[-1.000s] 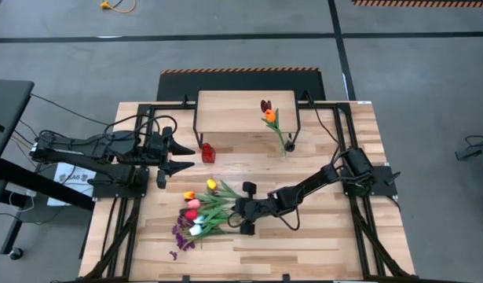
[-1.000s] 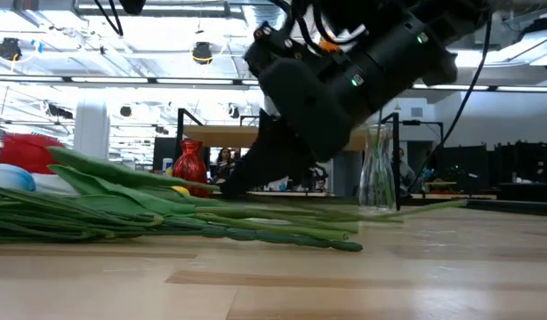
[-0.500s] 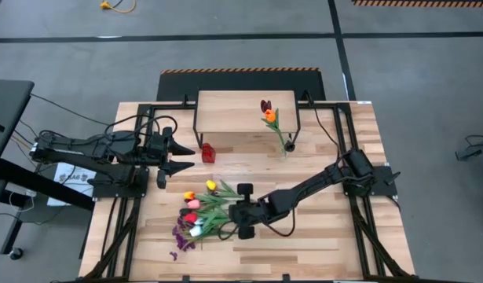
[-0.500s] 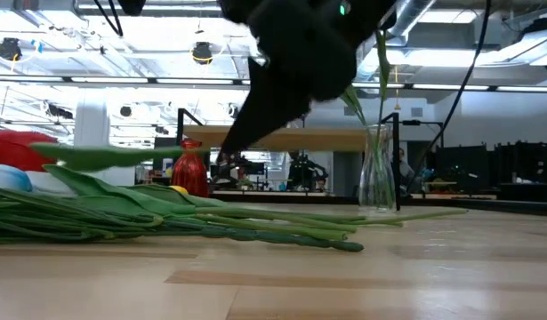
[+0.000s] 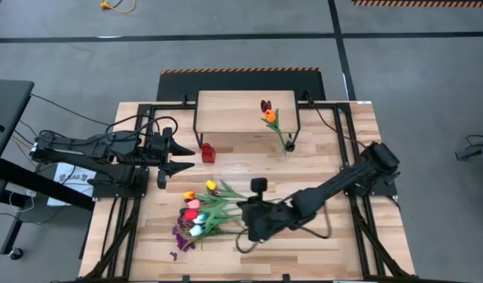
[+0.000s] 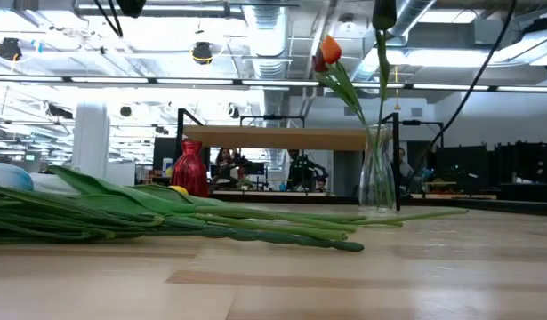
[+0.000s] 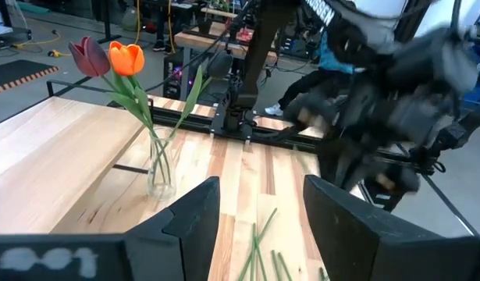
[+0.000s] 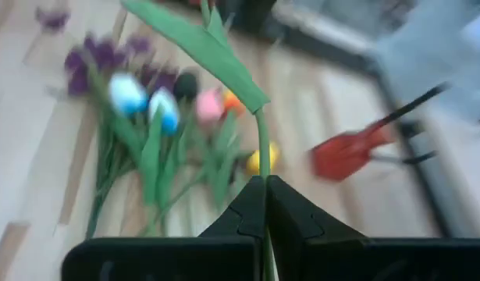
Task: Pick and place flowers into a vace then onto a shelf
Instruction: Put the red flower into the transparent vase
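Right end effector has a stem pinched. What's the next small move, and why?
Probably carry it toward the glass vase, keeping the grip. The right end effector is shut on one green stem, above the pile of flowers on the table, and the vase holds only three tulips.

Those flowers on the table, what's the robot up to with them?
It is moving artificial flowers, one at a time, into a glass vase. The right gripper is shut on a green flower stem, above the bunch of flowers lying on the table. The vase stands on the table in front of the shelf and already holds an orange tulip, a dark maroon one and a black one. The left gripper waits open at the table's left side, near a small red vase.
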Available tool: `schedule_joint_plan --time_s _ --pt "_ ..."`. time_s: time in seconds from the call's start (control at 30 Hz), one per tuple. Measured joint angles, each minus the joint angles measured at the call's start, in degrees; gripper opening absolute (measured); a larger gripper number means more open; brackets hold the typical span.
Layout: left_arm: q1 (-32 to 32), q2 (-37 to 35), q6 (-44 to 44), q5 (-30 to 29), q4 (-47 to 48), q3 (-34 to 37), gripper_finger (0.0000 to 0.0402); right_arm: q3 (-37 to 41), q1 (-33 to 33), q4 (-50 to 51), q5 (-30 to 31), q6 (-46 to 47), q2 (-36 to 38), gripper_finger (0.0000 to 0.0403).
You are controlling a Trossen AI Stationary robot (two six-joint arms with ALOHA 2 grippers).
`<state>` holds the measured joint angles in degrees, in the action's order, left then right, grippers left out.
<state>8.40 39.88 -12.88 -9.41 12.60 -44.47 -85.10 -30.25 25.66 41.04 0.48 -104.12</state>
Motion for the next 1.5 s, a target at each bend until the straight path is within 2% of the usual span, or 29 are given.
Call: schedule_joint_plan --time_s 0.23,0.4,0.47,0.53,0.7,0.83,1.07,1.2,1.33,1.5 --pt "0.00 -0.02 0.02 0.00 0.00 0.00 0.0176 0.04 -4.26 -2.88 16.22 -3.11 7.22 0.0000" --pt "0.00 -0.02 0.53 -0.01 0.00 0.00 0.0176 0.06 -4.70 -8.13 22.68 -8.10 11.10 0.0000" --pt "0.00 -0.02 0.95 -0.02 0.00 0.00 0.0176 0.16 -3.86 -11.82 23.55 -10.13 12.71 0.0000" --pt "0.00 -0.02 1.09 0.00 0.00 0.00 0.0176 1.99 -2.34 -19.96 22.13 -13.43 14.89 0.0000" --pt "0.00 0.00 1.20 0.00 -0.01 0.00 0.0176 12.14 3.38 -50.95 4.44 -25.64 19.73 0.0000" --pt "0.00 -0.02 1.22 0.13 0.30 0.00 0.0176 19.96 6.77 -68.01 -2.08 -32.22 24.19 0.0000" --pt "-0.01 -0.01 1.69 0.14 2.11 0.00 0.0176 30.12 7.25 -90.49 -3.46 -48.59 32.33 0.0000" --pt "-0.02 0.00 1.90 0.15 2.05 0.00 0.0176 35.64 10.80 -102.39 -2.33 -53.13 34.21 0.0000" --pt "-0.02 -0.02 2.16 0.15 1.97 0.00 0.0176 43.07 15.46 -114.47 -2.16 -53.28 35.31 0.0000" --pt "0.00 -0.04 2.01 0.13 0.68 0.74 0.0176 51.86 21.77 -115.31 -3.91 -44.81 40.67 0.0000"
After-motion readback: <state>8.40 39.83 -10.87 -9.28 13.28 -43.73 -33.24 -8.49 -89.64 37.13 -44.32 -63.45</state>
